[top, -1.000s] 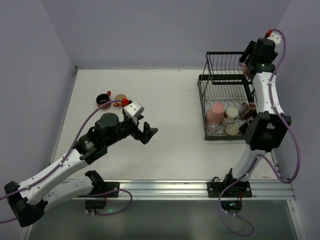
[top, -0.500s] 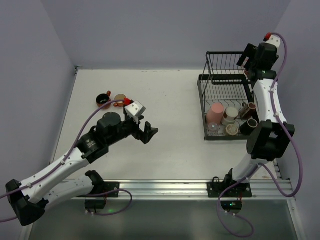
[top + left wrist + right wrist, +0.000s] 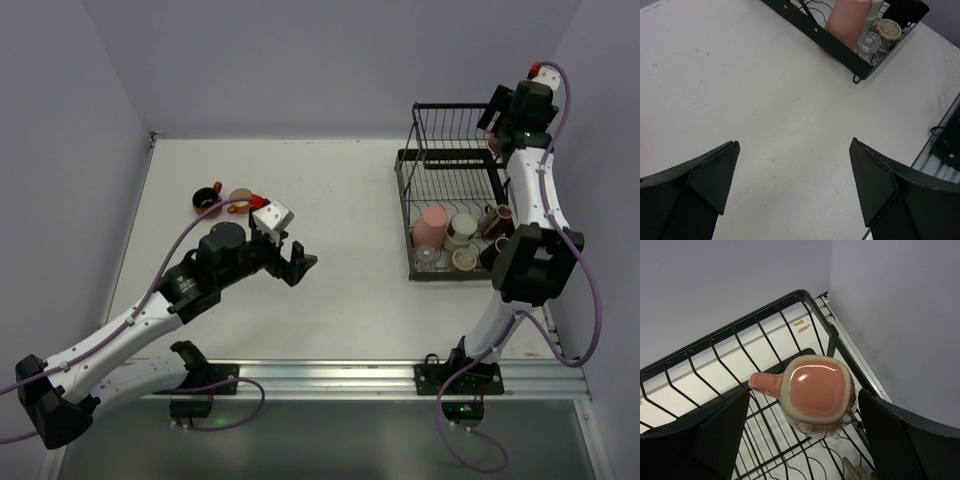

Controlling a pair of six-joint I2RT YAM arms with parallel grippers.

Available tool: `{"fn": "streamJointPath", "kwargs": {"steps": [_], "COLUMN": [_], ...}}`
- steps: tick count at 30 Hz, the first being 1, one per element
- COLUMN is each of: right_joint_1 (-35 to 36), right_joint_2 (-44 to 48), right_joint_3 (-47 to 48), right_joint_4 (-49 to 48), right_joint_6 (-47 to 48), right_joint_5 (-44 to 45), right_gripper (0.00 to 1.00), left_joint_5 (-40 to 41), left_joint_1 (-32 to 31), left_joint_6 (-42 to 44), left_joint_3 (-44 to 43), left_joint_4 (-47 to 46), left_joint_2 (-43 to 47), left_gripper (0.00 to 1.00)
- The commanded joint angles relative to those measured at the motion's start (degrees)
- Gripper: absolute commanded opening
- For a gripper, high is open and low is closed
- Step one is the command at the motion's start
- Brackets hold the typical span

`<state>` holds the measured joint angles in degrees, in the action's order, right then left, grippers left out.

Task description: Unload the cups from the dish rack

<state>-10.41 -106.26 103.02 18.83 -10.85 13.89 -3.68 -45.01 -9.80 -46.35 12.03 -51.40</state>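
Right wrist: salmon mug (image 3: 817, 390) sits in dish rack (image 3: 740, 322) between spread right fingers (image 3: 715, 440); left fingers (image 3: 705, 180) also apart.

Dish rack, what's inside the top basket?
One salmon pink mug sits in the upper basket of the dish rack, with the right gripper open around it. Whatever lies under the mug is hidden.

Glossy ceramic mug (image 3: 818, 395), black wire dish rack (image 3: 725, 375).
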Motion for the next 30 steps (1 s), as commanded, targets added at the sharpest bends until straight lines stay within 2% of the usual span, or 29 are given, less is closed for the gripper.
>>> {"fn": "streamJointPath", "kwargs": {"steps": [1, 5, 8, 11, 12, 13, 15, 16, 19, 23, 26, 27, 30], "right_joint_1": [-0.3, -0.4, -0.3, -0.3, -0.3, -0.4, -0.4, -0.3, -0.3, -0.3, -0.3, -0.4, -0.4], "right_joint_2": [-1.3, -4.0, -4.0, -4.3, -4.2, -3.9, -3.3, -3.0, -1.6, -0.7, -0.5, -0.4, 0.3], "right_joint_3": [4.6, 6.5, 4.2, 3.2, 2.9, 2.1, 0.8, 0.3, -0.5, -0.8, -0.3, 0.1, 0.2], "right_joint_4": [-0.2, -0.9, -5.5, -6.4, -7.2, -7.8, -8.9, -9.4, -10.5, -10.7, -10.4, -10.2, -10.3], "right_joint_6": [0.3, 0.5, 1.3, 1.2, 1.3, 1.5, 1.4, 1.4, 1.4, 1.5, 1.4, 1.3, -0.4], "right_joint_5": [2.1, 2.1, 0.6, 0.1, -0.7, -0.8, -0.8, -1.0, -0.9, -0.2, -0.3, -0.4, -1.9], "right_gripper": [0.93, 0.95, 0.95, 0.91, 0.86, 0.72, 0.64, 0.50, 0.47, 0.22, 0.21, 0.12, 0.09], "left_joint_5": [-0.4, -0.3, -0.4, -0.4, -0.6, -0.6, -1.0, -1.1, -1.2, -1.9, -2.3, -2.5, -2.9], "left_joint_1": [0.5, 0.8, 1.1, 1.2, 1.3, 1.4, 1.5, 1.7, 1.9, 2.4, 2.7, 2.6, 2.7], "left_joint_6": [1.1, 1.2, 1.1, 1.2, 1.1, 1.1, 1.1, 1.0, 0.9, 0.7, 0.4, 0.4, 0.0], "left_joint_3": [-0.2, -0.2, -0.2, -0.2, -0.2, -0.2, -0.3, -0.3, -0.4, -0.4, -0.4, -0.5, -0.8], "left_joint_4": [-1.2, -1.1, -1.1, -1.1, -1.1, -1.2, -1.2, -1.2, -1.2, -1.4, -1.5, -1.5, -1.7], "left_joint_2": [-0.2, -0.4, -0.5, -0.7, -0.9, -0.9, -1.1, -1.1, -1.2, -1.2, -1.3, -1.5, -1.9], "left_gripper": [1.00, 1.00, 1.00, 1.00, 1.00, 1.00, 1.00, 1.00, 1.00, 1.00, 1.00, 1.00, 1.00]}}
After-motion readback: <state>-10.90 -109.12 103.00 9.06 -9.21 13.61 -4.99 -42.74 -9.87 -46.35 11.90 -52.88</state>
